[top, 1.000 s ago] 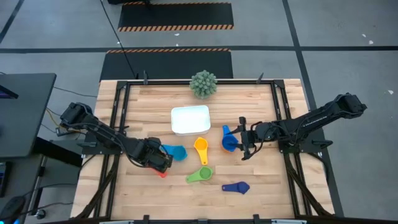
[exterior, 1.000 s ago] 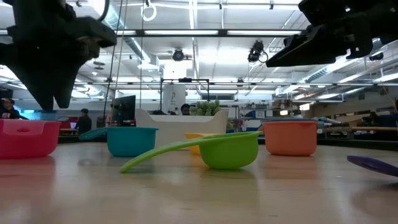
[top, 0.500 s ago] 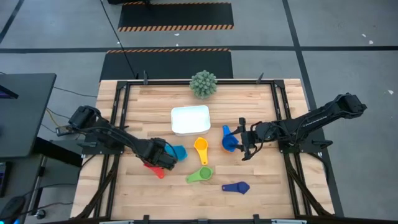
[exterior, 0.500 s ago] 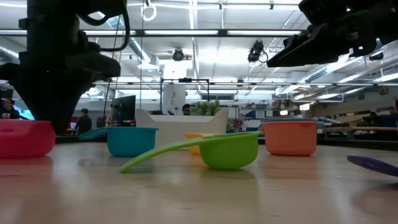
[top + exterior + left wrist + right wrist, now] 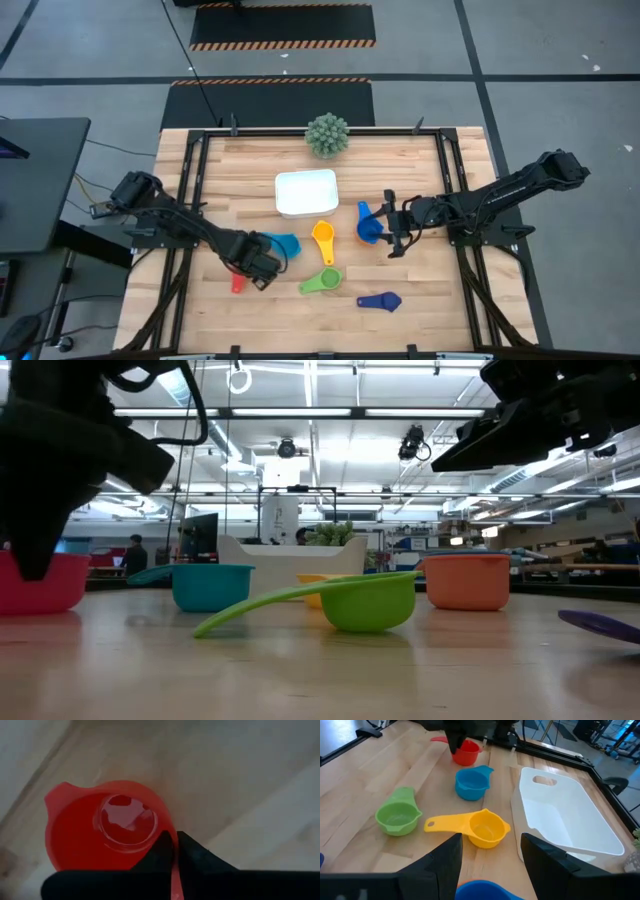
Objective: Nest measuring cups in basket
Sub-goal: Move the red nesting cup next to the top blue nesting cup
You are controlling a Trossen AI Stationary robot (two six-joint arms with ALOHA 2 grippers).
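Note:
The red cup (image 5: 100,835) lies open side up near the table's near-left part, and my left gripper (image 5: 175,842) is shut on it; in the high view the gripper (image 5: 255,264) covers most of it and only a red bit (image 5: 237,284) shows. The light blue cup (image 5: 285,245), yellow cup and green cup rest on their bottoms on the wood; the dark blue cup lies upside down. My right gripper (image 5: 386,232) hangs open over the blue cup (image 5: 368,228). An orange cup (image 5: 465,582) shows in the low view. The white basket (image 5: 306,193) stands at the middle far side. My left gripper pinches the red cup at its rim (image 5: 169,834), coming from above and pointing down. One finger (image 5: 161,851) stands over the cup's inside and the other (image 5: 189,854) outside its wall. In the low view the cup (image 5: 45,582) sits upright at table level.
A spiky green ball plant (image 5: 327,135) stands at the far edge behind the basket. A black frame (image 5: 195,190) runs along the table's sides. Bare wood lies at the near edge (image 5: 300,325) and between the basket and the left frame.
My left gripper has swung first toward the light blue cup, then back toward the table's near-left, ending a little nearer the near edge. The red cup has gone with it, shifting toward the near-left. The right arm has kept still.

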